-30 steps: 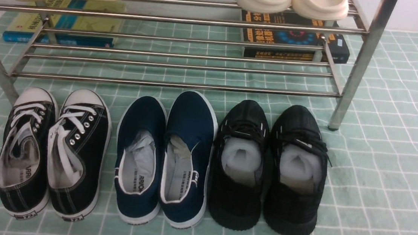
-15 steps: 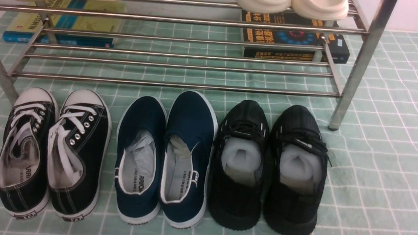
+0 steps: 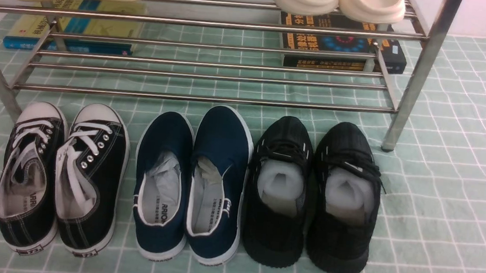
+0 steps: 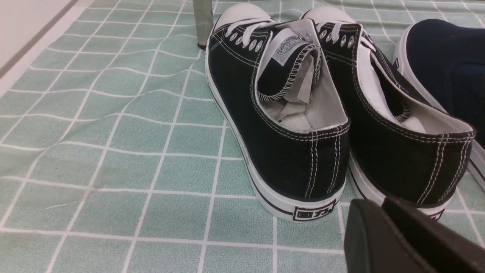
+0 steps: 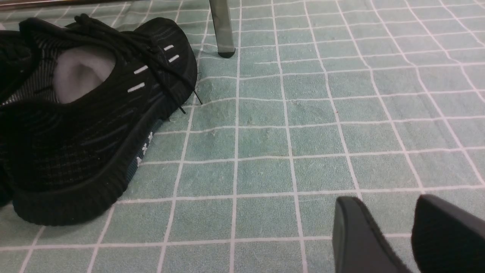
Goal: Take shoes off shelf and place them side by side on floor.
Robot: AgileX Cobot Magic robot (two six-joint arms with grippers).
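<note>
Front view: the navy shoes (image 3: 192,185) stand side by side on the floor (image 3: 438,215), in front of the shelf (image 3: 211,98), between the black lace-up sneakers (image 3: 61,178) and the all-black knit sneakers (image 3: 312,195) (toes toward the rack). Left wrist view: the left hand (image 4: 382,212) hangs behind the lace-ups, fingers pressed nearly together, holding nothing. Right wrist view: the right hand (image 5: 413,235) hovers over bare mat, fingers spread, empty.

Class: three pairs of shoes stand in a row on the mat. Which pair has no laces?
The navy blue slip-ons, the middle pair. The black canvas sneakers beside them have white laces, and the black knit sneakers have black ones.
</note>
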